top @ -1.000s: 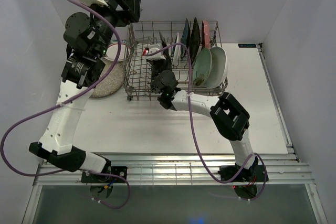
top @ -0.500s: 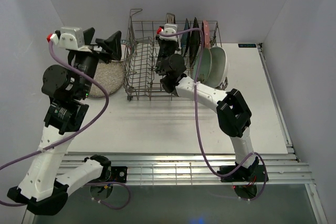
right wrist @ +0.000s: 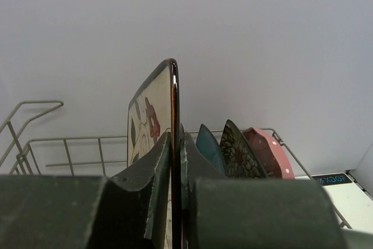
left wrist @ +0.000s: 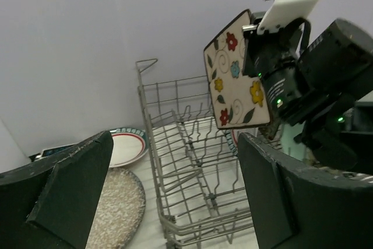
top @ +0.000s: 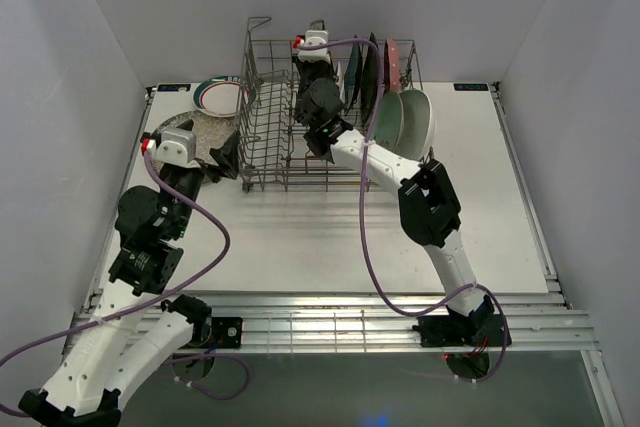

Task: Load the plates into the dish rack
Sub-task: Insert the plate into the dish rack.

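Observation:
My right gripper [right wrist: 176, 135] is shut on the edge of the cream flowered square plate [left wrist: 236, 80], holding it upright above the dish rack [top: 265, 147]. In the top view that gripper [top: 308, 77] hovers over the rack's back middle. To its right, teal [right wrist: 208, 147], black floral [right wrist: 236, 147] and pink [right wrist: 265, 150] plates stand in the rack, with the mint round [top: 385, 127] and white oval [top: 418, 122] plates in front of them. My left gripper [top: 228, 155] is open and empty, raised beside the rack's left end. Its wrist view looks past the fingers [left wrist: 70, 190] into the rack [left wrist: 186, 161].
A speckled grey round plate [top: 200, 132] lies flat on the table left of the rack, partly under my left gripper. A white plate with a green and red rim [top: 220, 95] lies behind it. Walls close in the table at the back and on both sides.
My left arm has swung down from high at the back left to beside the rack's left end, opening fully. My right gripper carried the cream plate from the rack's middle up to its back.

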`<state>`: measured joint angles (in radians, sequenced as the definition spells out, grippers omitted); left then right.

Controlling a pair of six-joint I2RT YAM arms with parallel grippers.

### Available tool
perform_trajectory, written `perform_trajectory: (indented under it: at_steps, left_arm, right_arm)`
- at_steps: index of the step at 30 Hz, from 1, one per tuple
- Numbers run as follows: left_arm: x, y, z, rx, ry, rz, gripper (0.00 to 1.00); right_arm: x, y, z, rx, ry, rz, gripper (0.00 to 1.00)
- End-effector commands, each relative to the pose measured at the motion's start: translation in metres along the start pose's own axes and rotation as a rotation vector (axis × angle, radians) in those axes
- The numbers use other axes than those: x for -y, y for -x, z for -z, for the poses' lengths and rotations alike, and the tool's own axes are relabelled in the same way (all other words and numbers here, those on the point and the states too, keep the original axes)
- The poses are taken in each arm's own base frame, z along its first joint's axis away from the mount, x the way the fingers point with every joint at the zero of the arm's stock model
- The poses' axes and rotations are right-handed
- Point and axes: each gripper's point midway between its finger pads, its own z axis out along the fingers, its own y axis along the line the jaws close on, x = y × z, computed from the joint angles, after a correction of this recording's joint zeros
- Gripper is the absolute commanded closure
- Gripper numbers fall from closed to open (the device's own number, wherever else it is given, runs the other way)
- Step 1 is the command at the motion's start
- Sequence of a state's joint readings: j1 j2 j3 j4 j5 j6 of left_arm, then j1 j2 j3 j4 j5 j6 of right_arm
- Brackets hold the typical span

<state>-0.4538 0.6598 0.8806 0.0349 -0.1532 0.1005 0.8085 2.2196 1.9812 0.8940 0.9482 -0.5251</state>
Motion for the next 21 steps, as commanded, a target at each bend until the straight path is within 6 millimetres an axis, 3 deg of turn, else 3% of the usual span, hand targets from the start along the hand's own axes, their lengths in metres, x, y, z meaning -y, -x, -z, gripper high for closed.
perform_trajectory:
  at_steps: [1,2,6,21]
  left_arm:
    - [-0.017,-0.005,0.003,0.038,0.084,-0.072,0.02]
    - [-0.017,-0.021,0.004,0.012,0.087,-0.085,0.02]
    - [-0.019,-0.041,0.002,-0.016,0.1,-0.122,0.02]
    - [-0.019,-0.069,-0.011,-0.081,0.118,-0.155,0.02]
  right_arm:
    - [0.029,0.095,-0.03,0.207,-0.02,-0.275,0.92]
    - [0.027,0.094,-0.033,0.202,-0.017,-0.273,0.92]
    - [0.02,0.084,-0.045,0.203,-0.004,-0.263,0.92]
    - [0.031,0.065,-0.069,0.203,0.013,-0.262,0.92]
